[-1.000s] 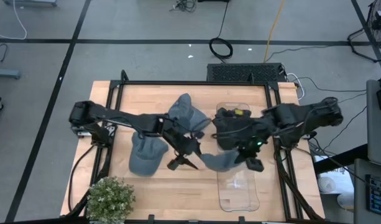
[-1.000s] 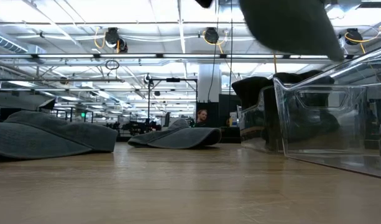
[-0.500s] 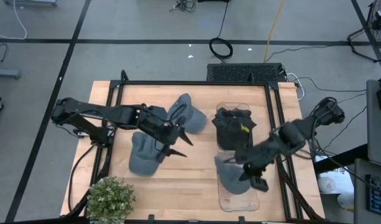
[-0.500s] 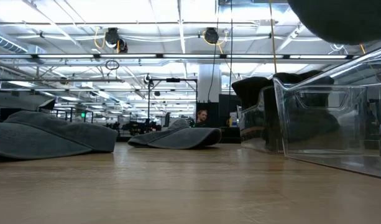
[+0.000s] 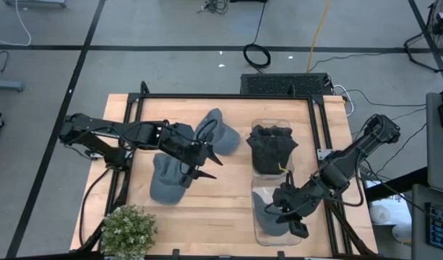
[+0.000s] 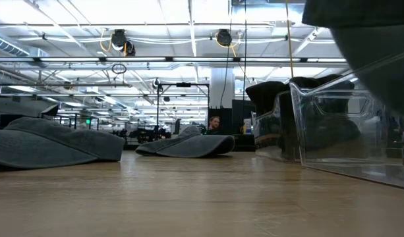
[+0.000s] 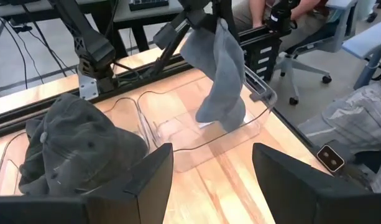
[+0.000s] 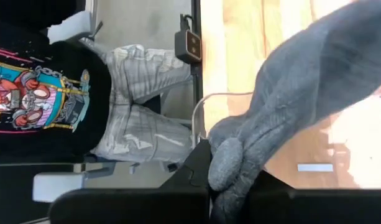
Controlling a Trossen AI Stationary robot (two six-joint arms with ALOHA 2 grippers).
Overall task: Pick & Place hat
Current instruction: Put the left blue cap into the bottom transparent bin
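Note:
Four hats show. One grey hat [image 5: 166, 182] lies flat on the table's left half, and another [image 5: 218, 132] lies toward the far edge. A dark hat [image 5: 271, 148] sits in the far compartment of a clear bin [image 5: 277, 235]. My right gripper [image 5: 292, 217] is shut on the third grey hat [image 5: 267, 209] above the bin's near compartment. My left gripper [image 5: 199, 163] hovers open over the table's middle, beside the near-left grey hat. Its fingers [image 7: 154, 180] touch nothing. My right gripper pinches a bunched fold [image 8: 224, 163] at the grey hat's upper end between its two fingers. The hat [image 7: 220, 68] hangs slack below the gripper, lifted off the table. Its lower end [image 7: 219, 116] reaches down into the bin's near compartment; whether it touches the floor I cannot tell.
A potted plant [image 5: 126, 230] stands at the table's near-left corner. Black frame rails [image 5: 316, 123] run along the table's left, far and right edges. A person [image 8: 47, 68] sits just beyond the near edge. Bare wood [image 5: 214, 209] lies between the left hats and the bin.
My right gripper has carried the grey hat from the table's middle toward the right and near edges, over the bin's near compartment, then lowered it there. My left gripper has drawn back a little toward the left and far side, staying open.

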